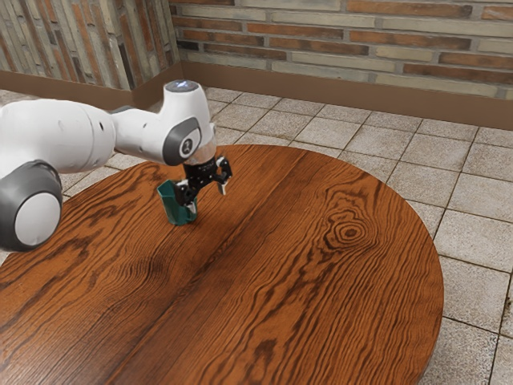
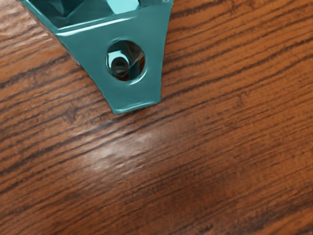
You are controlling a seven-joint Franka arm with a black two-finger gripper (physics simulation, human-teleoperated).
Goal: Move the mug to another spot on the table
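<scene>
While hanging low over the upper left of the round wooden desk [image 1: 321, 265], reaches in from the left edge of the exterior view as a white arm [image 1: 80, 136] ending in the black hand [image 1: 208, 196]. Released, with fingers spread wide and nothing caught between them. Points down at the wood, a little tilted, with pale fingertips close above the surface.

Just to the left of that hand in the frame, the teal mug [image 1: 173, 202], standing on the desk in the upper-left quarter of the picture, well back from the desk's near edge. Overlapped at its right side by the nearer finger from this angle; cannot tell whether touched there. Not gripped from two sides.

Beyond the desk, pale tiled floor [image 1: 449, 176] across the right of the frame and a brick wall [image 1: 361, 40] along the top.

From the wrist view, looks down on the mug [image 2: 105, 34] and its flat handle [image 2: 134, 95], a tapering teal tab with a blunt tip and a round hole through it. Backed by bare desk [image 2: 220, 147], with dark grain all around and a faint pale sheen on the wood just past the handle's tip.
</scene>
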